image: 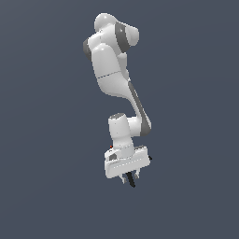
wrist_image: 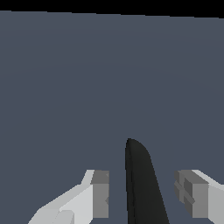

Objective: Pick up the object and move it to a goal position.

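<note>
The object [image: 132, 182] shows as a thin black piece sticking out below my gripper [image: 131, 176] in the exterior view. In the wrist view the object [wrist_image: 136, 166] is a dark tapered blade running out between the two grey fingertips [wrist_image: 101, 192] and past them. My gripper [wrist_image: 141, 192] is open around it. Clear gaps show beside the black piece at the tips, and the fingers have not yet closed on it. A small red-orange tip is visible at the left of the hand in the exterior view.
A plain dark grey-blue surface [wrist_image: 109, 78] fills the background in both views, with a black band along the top of the wrist view. The white arm [image: 112, 70] reaches down from the upper middle of the exterior view.
</note>
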Controlling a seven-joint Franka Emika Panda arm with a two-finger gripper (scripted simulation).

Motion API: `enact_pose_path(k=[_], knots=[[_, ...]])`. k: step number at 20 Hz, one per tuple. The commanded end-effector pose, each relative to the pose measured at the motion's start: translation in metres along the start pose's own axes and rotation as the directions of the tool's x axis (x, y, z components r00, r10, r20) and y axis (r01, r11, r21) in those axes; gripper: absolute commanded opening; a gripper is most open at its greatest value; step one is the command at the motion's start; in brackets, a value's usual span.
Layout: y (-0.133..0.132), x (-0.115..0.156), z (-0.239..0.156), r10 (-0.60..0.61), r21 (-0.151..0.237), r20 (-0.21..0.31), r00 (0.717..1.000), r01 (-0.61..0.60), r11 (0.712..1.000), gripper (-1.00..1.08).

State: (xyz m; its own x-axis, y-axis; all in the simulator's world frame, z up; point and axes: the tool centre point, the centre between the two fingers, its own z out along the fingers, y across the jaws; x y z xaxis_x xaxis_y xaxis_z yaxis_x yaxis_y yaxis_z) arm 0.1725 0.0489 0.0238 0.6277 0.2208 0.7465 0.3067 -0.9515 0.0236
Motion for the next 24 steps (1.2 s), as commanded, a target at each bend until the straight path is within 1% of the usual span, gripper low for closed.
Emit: enact_pose_path(k=[1, 3, 4, 16, 24], knots=[[0.0, 0.0, 0.003, 0.0, 0.0, -0.001, 1.0, 0.0, 1.0, 0.28], [0.0, 0.001, 0.003, 0.0, 0.0, -0.001, 1.0, 0.0, 1.0, 0.28], [0.0, 0.001, 0.003, 0.0, 0.0, -0.001, 1.0, 0.0, 1.0, -1.0], [0.0, 0.001, 0.003, 0.0, 0.0, -0.001, 1.0, 0.0, 1.0, -1.0], [-0.008, 0.01, -0.011, 0.001, -0.001, 0.0, 1.0, -0.001, 1.0, -1.0]])
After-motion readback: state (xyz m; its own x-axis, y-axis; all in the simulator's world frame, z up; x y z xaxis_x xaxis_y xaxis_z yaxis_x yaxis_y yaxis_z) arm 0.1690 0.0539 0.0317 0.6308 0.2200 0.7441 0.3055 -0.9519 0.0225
